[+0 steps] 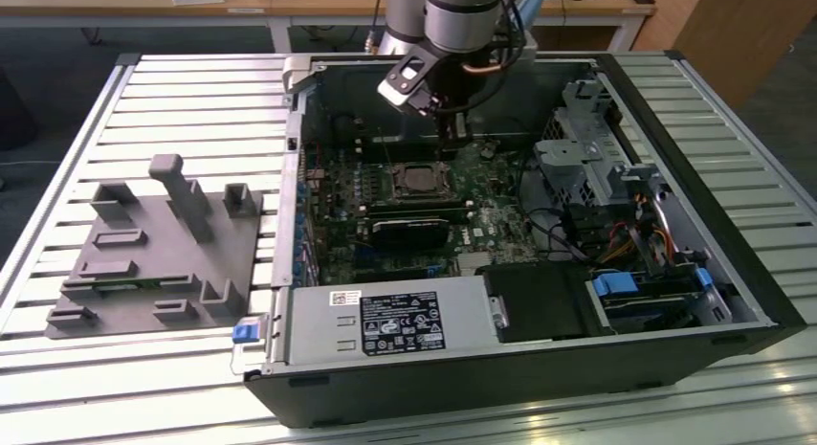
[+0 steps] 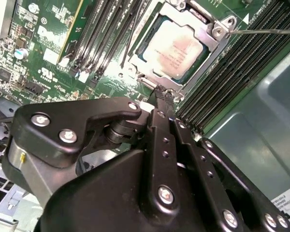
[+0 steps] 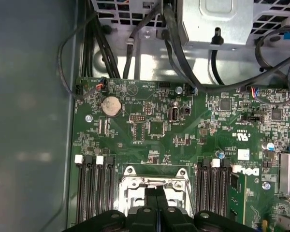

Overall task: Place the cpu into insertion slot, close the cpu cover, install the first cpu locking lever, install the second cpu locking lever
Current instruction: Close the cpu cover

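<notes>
I have the gripper with its fingers pressed together, nothing visible between them, its tips at the edge of the insertion slot. The cpu lies just beyond them under the lowered cpu cover. Around the gripper stands the open computer case holding the green motherboard, and farther out I see the slatted metal table bearing a grey fixture, with a wooden desk beyond.
</notes>
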Motion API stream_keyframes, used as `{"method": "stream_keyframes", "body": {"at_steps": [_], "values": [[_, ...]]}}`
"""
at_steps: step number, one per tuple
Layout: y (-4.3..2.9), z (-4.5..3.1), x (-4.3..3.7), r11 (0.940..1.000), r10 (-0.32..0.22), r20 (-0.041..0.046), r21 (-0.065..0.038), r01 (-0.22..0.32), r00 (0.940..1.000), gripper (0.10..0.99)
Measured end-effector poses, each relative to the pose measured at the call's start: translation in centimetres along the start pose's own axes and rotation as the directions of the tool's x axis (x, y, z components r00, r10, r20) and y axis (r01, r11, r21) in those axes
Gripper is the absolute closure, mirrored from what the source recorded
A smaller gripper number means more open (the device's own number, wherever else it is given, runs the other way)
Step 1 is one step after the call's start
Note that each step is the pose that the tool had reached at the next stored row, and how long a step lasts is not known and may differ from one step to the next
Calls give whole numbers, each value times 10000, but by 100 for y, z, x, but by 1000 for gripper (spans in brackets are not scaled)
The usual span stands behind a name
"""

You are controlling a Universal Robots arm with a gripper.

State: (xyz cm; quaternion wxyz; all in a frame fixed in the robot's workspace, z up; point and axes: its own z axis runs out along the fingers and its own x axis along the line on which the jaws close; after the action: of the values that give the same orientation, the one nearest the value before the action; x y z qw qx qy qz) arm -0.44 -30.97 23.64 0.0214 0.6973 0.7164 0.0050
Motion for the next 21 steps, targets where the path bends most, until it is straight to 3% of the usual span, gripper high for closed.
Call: {"method": "stream_keyframes", "body": {"at_steps": [7, 21], "values": [[-29, 57, 2, 10000, -1, 3, 2, 1, 10000, 980], [-259, 58, 8, 10000, 1, 1, 0, -1, 10000, 980]]}}
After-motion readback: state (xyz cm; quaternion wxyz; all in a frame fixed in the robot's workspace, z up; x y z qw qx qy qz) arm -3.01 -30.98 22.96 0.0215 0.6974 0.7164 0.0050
